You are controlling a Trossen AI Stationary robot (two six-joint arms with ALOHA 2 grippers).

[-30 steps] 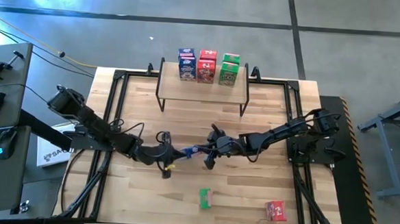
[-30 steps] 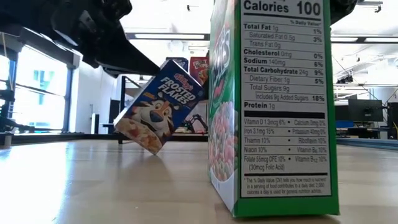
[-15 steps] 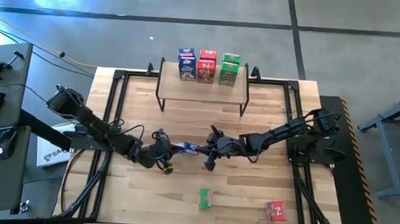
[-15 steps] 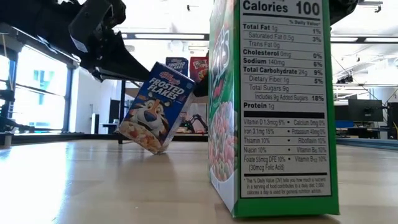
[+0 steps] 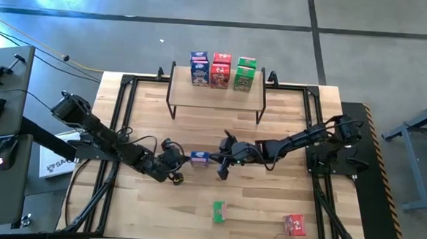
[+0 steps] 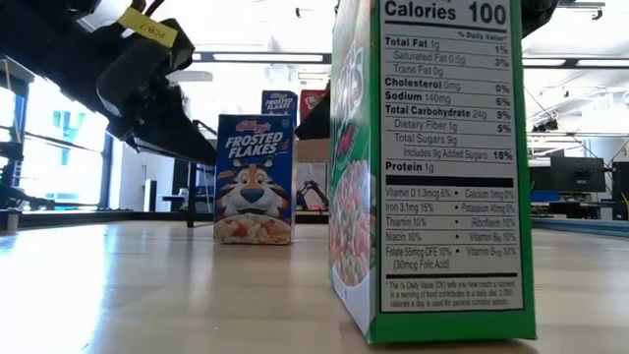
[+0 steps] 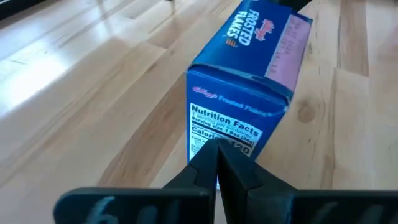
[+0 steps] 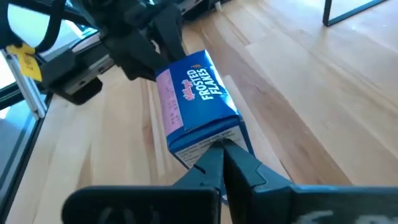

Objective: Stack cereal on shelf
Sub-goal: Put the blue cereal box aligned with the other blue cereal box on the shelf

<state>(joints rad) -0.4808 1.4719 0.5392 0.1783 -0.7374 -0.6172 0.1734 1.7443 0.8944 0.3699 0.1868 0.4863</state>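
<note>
Standing atop the shelf (image 5: 216, 97): blue, red, green cereal boxes (image 5: 221, 71).

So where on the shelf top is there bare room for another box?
The shelf has bare wood along its front edge and at both ends, beside the blue and green stacks. The back middle is crowded with blue, red and green boxes.

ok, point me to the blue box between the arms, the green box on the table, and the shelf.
blue box (image 6: 254, 177): low view, on its printed front face.
green box (image 5: 218, 211): high view, middle of the box near the table's front edge.
shelf (image 5: 214, 97): high view, bare wooden top in front of the boxes.
</note>
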